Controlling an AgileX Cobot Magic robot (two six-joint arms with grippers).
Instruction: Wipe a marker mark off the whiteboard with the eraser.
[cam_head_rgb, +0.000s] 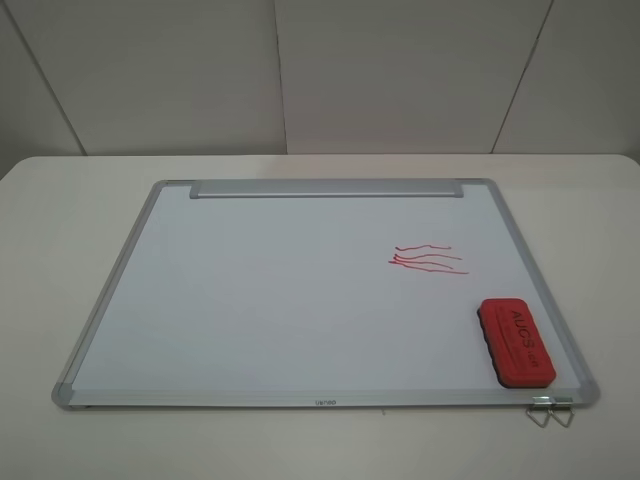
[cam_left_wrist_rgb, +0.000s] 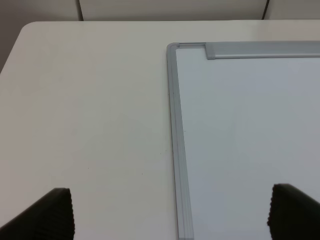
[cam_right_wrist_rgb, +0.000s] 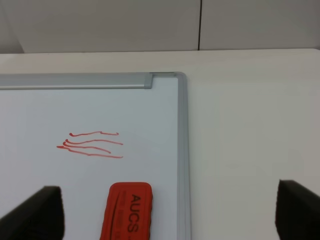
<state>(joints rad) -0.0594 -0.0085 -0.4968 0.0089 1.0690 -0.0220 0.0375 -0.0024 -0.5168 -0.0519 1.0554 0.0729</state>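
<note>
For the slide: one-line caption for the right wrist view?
Right gripper open above the red eraser resting on the whiteboard, wavy red lines just beyond it.

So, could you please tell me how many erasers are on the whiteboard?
1. The red eraser lies on the whiteboard near its front right corner, just in front of the wavy red lines. None looks hidden.

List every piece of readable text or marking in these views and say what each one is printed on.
"AUCS" in dark letters on top of the red eraser, also legible in the right wrist view.
A smaller line of print beside it on the eraser: too blurred to read.
A tiny dark label at the middle of the near frame edge of the whiteboard: too small to read.
The red wavy lines are scribbles, not text.
</note>
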